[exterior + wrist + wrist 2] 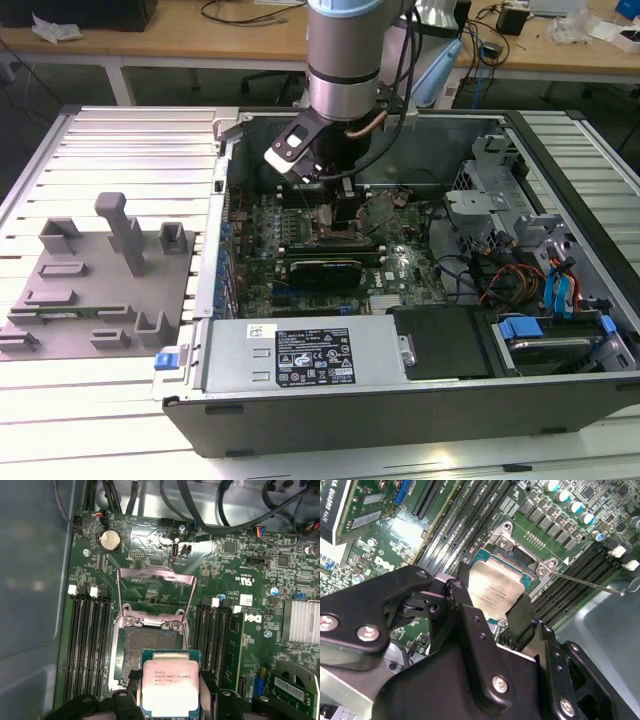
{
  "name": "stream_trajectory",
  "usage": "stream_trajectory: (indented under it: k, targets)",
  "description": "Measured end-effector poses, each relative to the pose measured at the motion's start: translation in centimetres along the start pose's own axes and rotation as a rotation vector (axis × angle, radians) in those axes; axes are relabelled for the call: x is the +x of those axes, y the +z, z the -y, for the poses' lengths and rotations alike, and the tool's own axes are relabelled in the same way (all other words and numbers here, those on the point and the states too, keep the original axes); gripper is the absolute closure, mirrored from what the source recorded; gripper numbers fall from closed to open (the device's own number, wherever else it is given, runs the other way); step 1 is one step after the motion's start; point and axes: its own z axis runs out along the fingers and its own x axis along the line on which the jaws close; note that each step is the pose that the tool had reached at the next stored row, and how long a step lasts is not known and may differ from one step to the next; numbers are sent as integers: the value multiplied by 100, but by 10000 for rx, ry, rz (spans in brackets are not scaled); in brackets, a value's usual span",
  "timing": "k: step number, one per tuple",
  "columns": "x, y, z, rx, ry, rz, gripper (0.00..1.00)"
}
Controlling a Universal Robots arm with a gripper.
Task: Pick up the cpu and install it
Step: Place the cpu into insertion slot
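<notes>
Presently the gripper (495,600) hangs inside the open computer case (300,420), which stands on the bench (110,150). Its jaws are set wide on the cpu (171,687), pinching it by two opposite edges. The cpu is held flat, metal top upward, just over one edge of the socket (150,647) at the middle of the motherboard; it overlaps the socket and does not appear seated. The socket's load frame (155,587) is swung open and the thin retaining lever (590,583) stands off to one side. Judgement: the step in hand is placement. Done well, it calls for the chip kept level, its sides squared to the socket walls, and a straight descent with no sideways drag, since a tilted or offset seat could damage the contacts. Grey fixture blocks (100,290) lie on the bench beside the case.
</notes>
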Motion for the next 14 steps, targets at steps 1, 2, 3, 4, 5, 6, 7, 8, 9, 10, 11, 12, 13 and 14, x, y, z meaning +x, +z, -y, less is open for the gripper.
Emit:
stream_trajectory:
  k: [1,2,3,4,5,6,7,8,9,10,11,12,13,14]
  targets:
    - [0,8,-5,2,74,2,45]
    - [4,25,-10,4,193,8,45]
    - [18,52,-10,5,203,9,45]
    - [35,90,-11,3,207,7,45]
    - [42,106,-10,1,210,9,45]
    - [47,114,-10,2,219,10,45]
    - [48,123,-14,1,255,10,45]
    - [48,136,-22,5,388,16,45]
    - [48,147,-25,9,534,22,45]
    - [48,158,-28,13,700,30,45]
    - [56,172,-29,17,855,37,45]
    - [69,179,-31,16,860,36,45]
    - [83,186,-32,16,860,35,45]
    - [105,202,-33,16,859,36,45]
